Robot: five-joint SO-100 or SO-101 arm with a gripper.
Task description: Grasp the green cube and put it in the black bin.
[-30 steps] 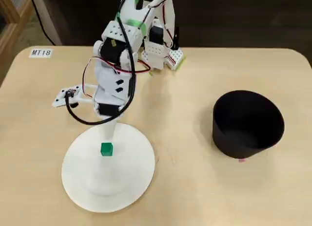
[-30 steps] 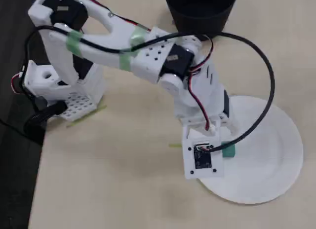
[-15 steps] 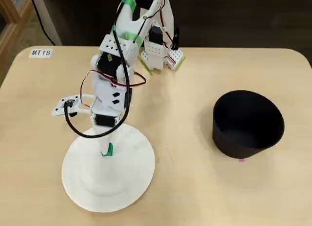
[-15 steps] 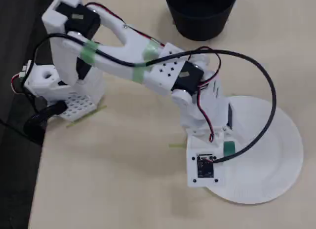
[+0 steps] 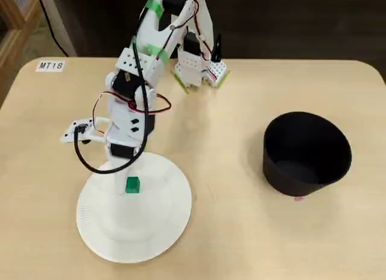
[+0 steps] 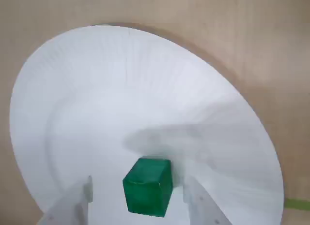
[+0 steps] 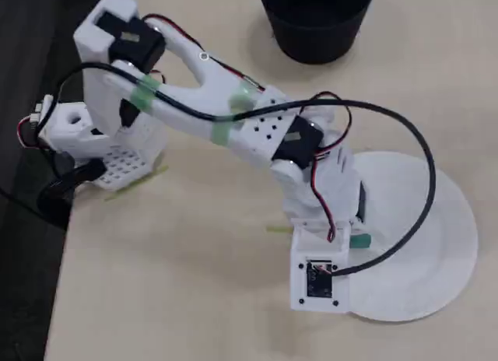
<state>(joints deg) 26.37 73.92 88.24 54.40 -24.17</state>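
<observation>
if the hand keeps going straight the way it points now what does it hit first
Probably the green cube, which sits between the open fingers of the hand; just beneath it lies the white plate. Depth is unclear.

The white arm [image 7: 233, 120] reaches from its base [image 7: 85, 135] at the left across the tan table [image 7: 194, 299] to the white plate [image 7: 436, 244]. A sliver of the green cube [image 7: 359, 240] shows beside the wrist. The black bin [image 7: 315, 19] stands at the top edge.
</observation>
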